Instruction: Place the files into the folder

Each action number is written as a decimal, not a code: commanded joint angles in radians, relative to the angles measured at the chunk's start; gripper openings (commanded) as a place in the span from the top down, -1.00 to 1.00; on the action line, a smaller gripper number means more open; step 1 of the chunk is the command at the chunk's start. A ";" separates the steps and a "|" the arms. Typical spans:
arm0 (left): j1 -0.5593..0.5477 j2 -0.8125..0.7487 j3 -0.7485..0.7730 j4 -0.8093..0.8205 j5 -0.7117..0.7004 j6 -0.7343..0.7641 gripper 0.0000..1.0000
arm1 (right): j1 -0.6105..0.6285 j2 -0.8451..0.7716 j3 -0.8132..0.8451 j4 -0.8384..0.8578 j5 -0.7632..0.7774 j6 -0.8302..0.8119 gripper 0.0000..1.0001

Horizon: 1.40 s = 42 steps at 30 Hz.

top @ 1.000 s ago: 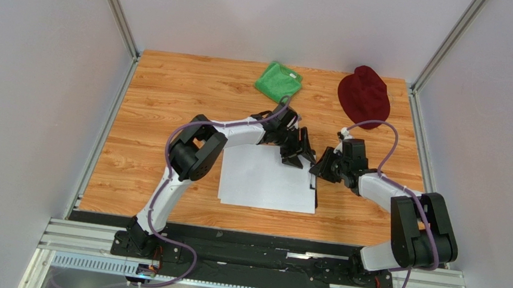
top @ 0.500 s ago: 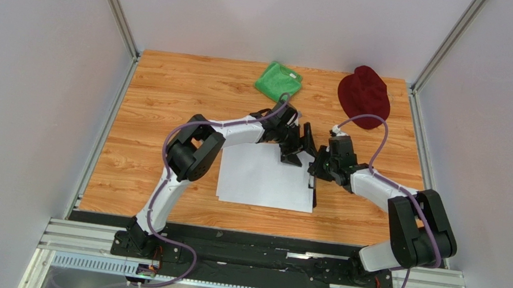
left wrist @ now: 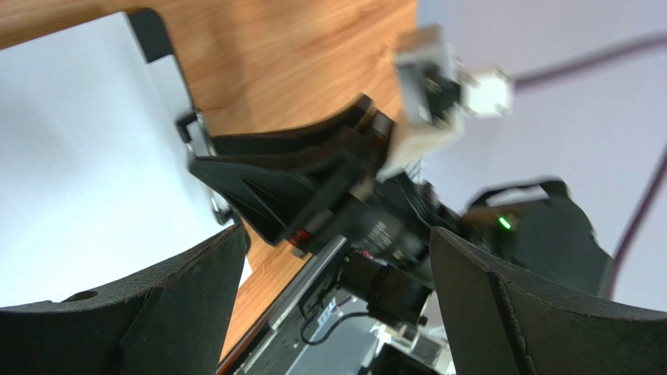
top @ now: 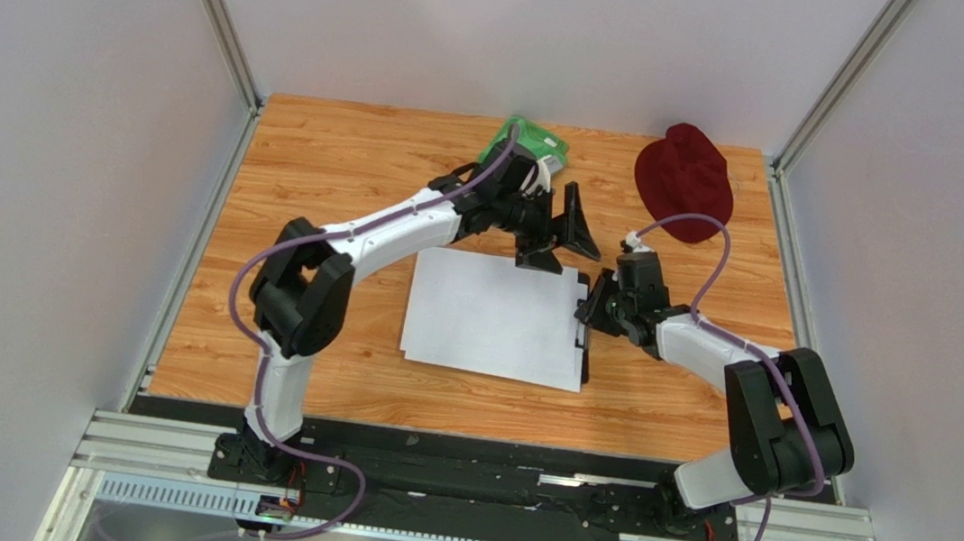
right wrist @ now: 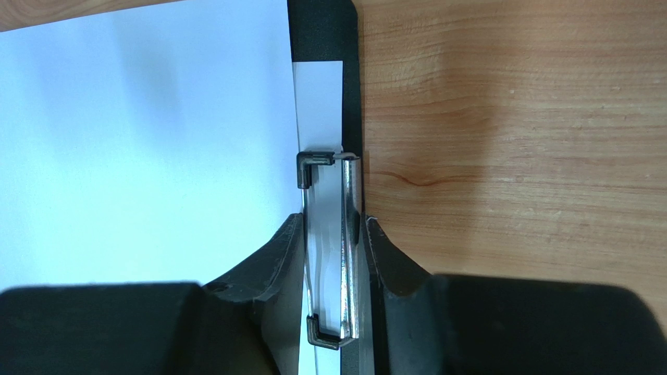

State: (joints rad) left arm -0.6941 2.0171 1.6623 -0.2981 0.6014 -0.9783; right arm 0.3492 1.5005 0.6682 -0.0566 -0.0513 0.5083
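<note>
The files [top: 493, 316], a stack of white sheets, lie on the black folder [top: 585, 359], which shows only as a strip along their right edge. My right gripper [top: 591, 306] is shut on the folder's silver clip [right wrist: 345, 242], one finger on each side, with the files [right wrist: 141, 141] just left of it and the folder [right wrist: 322, 31] ahead. My left gripper [top: 570, 230] hangs open and empty above the wood past the files' far right corner. In the left wrist view its fingers [left wrist: 156, 312] frame my right gripper [left wrist: 297, 183], the clip [left wrist: 200, 148] and the files [left wrist: 78, 148].
A green cloth [top: 529, 144] lies at the back, partly behind my left arm. A dark red hat [top: 684, 178] sits at the back right. Metal frame posts and grey walls close in the wooden table [top: 320, 184].
My left gripper opened wide, let go at the files' far right corner and rose toward the back. The files slid slightly left. My right gripper kept its hold on the clip.
</note>
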 commanded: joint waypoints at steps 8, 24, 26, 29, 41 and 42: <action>0.269 -0.489 -0.344 -0.426 -0.118 0.440 -0.95 | -0.070 0.015 0.002 0.006 -0.194 -0.027 1.00; 0.505 -0.604 -0.763 -0.194 0.047 0.380 -0.94 | -0.118 0.040 -0.018 0.049 -0.305 -0.048 1.00; 0.504 -0.592 -0.782 -0.130 0.078 0.360 -0.89 | -0.119 0.041 -0.018 0.047 -0.306 -0.045 1.00; 0.490 -0.554 -0.793 -0.087 0.072 0.336 -0.72 | -0.119 0.047 -0.024 0.086 -0.311 -0.033 1.00; 0.439 -0.462 -0.774 -0.088 -0.083 0.316 -0.13 | -0.122 -0.005 -0.053 0.124 -0.344 -0.027 1.00; 0.439 -0.462 -0.776 -0.087 -0.098 0.316 -0.11 | -0.128 -0.017 -0.059 0.136 -0.366 -0.022 1.00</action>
State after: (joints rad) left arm -0.2577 1.5616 0.8734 -0.3916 0.5846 -0.6628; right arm 0.2317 1.5318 0.6434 0.0174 -0.3542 0.4744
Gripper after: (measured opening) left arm 0.572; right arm 0.263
